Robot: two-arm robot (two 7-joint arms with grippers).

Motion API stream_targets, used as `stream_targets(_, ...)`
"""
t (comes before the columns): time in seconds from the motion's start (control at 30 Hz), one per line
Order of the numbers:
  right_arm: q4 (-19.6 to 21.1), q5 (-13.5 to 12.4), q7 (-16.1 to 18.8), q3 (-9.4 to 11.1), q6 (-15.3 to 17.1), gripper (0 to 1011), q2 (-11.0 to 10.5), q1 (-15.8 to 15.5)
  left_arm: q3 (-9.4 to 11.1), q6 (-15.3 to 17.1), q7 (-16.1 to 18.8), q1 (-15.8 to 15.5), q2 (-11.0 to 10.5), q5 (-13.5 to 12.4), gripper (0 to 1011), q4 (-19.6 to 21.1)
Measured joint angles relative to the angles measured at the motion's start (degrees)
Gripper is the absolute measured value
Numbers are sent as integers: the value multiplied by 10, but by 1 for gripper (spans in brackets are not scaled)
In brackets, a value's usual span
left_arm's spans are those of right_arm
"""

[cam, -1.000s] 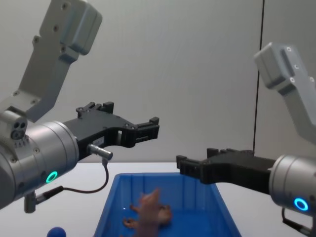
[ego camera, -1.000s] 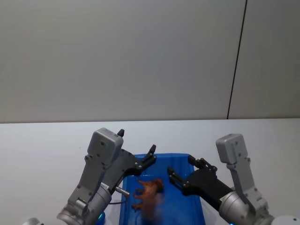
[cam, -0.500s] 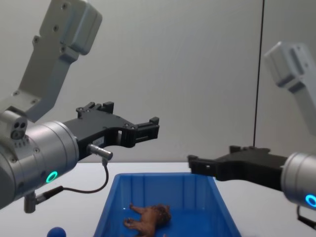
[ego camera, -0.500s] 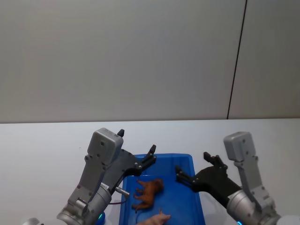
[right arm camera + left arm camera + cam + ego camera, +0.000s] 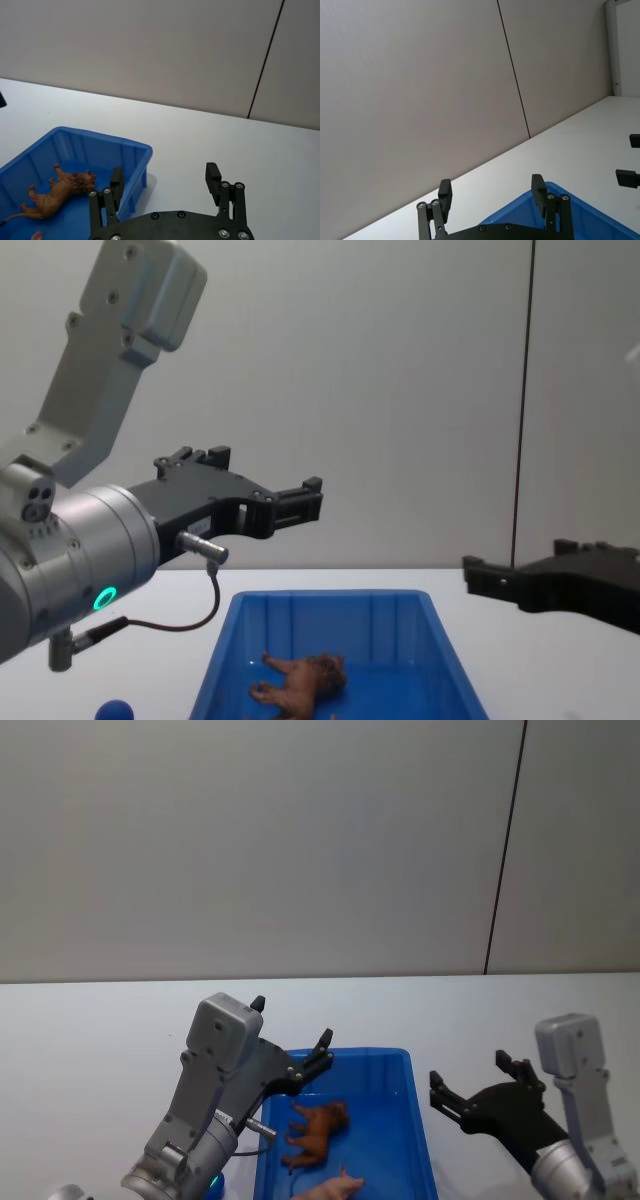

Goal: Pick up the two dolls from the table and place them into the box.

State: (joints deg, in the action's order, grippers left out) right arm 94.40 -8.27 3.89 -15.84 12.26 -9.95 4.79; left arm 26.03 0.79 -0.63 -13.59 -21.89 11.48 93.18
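Your left tool point(image 5: 292, 1022) and right tool point(image 5: 470, 1072), two in all, were both spread open and empty. The left tool hovered over the far left corner of the single blue box point(image 5: 350, 1053). The right tool hung just off its right wall, above the bench point(image 5: 100, 1020). Two dolls lay inside, below the left tool: one brown lion point(image 5: 318, 1130) and one pink pig point(image 5: 330, 1188).

Your left gripper point(image 5: 292, 1020) hangs at 7 o'clock in the head view, jaws spread wide, aimed toward 2 o'clock. Your right gripper point(image 5: 470, 1070) sits at 4 o'clock, jaws likewise well apart, aimed toward 10 o'clock.
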Motion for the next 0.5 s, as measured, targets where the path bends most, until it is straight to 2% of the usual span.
stream_targets(0.23,9,-5,-16,5,-4,1001,-7,-11,0,1,0,1,0,0,1002,0)
stream_targets(0.5,15,-8,-27,9,-6,1001,-12,-19,-6,29,6,10,-10,14,1002,15)
